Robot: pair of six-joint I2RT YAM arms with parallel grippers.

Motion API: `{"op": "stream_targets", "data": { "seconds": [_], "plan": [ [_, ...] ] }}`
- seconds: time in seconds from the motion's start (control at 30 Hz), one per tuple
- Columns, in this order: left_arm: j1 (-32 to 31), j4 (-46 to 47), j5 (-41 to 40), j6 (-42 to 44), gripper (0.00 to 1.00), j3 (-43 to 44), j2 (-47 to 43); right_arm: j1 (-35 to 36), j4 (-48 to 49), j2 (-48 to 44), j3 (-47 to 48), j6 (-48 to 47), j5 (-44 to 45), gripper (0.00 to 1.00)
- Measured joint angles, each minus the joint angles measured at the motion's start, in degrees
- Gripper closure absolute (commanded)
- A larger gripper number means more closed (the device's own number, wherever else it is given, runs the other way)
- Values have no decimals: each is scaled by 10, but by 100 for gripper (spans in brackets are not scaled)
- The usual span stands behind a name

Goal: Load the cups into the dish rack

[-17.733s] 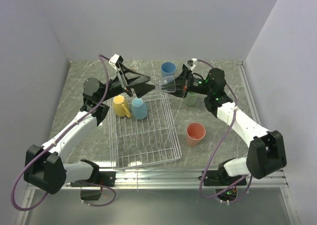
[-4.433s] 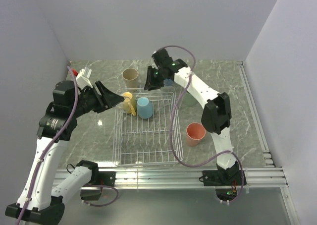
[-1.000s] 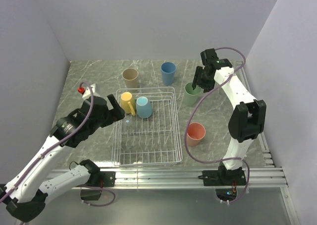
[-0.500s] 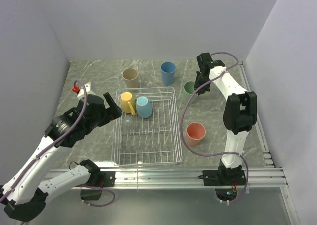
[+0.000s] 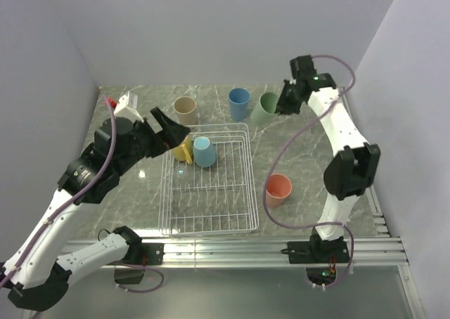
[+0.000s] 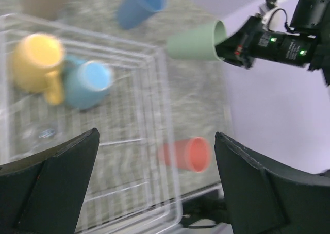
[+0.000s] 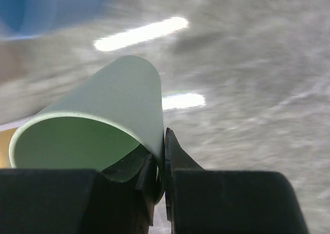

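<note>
Counter (image 5: pixel 309 185): grey marbled; white wire dish rack (image 5: pixel 211 206).
Right claw (image 5: pixel 283 101): newly clamped on rim of matte green plastic tumbler (image 5: pixel 266 107), now lifted, tilted.
Left claw (image 5: pixel 172 126): wide open, empty.
Next: we expect racking.

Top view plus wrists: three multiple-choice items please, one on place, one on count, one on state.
1. Where is the salmon cup relative to the dish rack?
A. inside it
B. on the table, to its right
C. on the table, to its left

2. How many cups sit in the dish rack?
A. three
B. four
C. none

3. What is the right gripper doing?
A. open, holding nothing
B. shut on the wall of the green cup
C. resting flat on the table

Answers:
1 B: it stands upright on the marble beside the rack's right edge.
2 A: only the yellow mug, the light-blue mug and a clear glass cup are inside.
3 B: the wrist view shows one finger inside the rim and one outside, with the cup tilted.
</note>
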Motion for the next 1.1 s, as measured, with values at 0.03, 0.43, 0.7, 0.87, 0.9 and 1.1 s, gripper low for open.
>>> {"op": "stream_targets", "data": {
  "seconds": [0.03, 0.43, 0.7, 0.87, 0.9, 1.1],
  "plan": [
    [10, 27, 27, -1, 1, 3, 7, 0, 0, -17, 13, 10, -20, 100],
    [189, 439, 433, -135, 1, -84, 76, 30, 346, -317, -172, 278, -365, 100],
    [190, 643, 513, -246, 1, -170, 68, 90, 527, -308, -291, 439, -435, 100],
    [190, 688, 525, -267, 1, -193, 47, 114, 597, -303, -295, 495, -444, 100],
    [190, 689, 525, -268, 1, -196, 43, 120, 612, -303, -295, 505, -445, 100],
    [190, 675, 512, -261, 1, -207, 15, 158, 678, -303, -300, 548, -460, 100]
  ]
}}
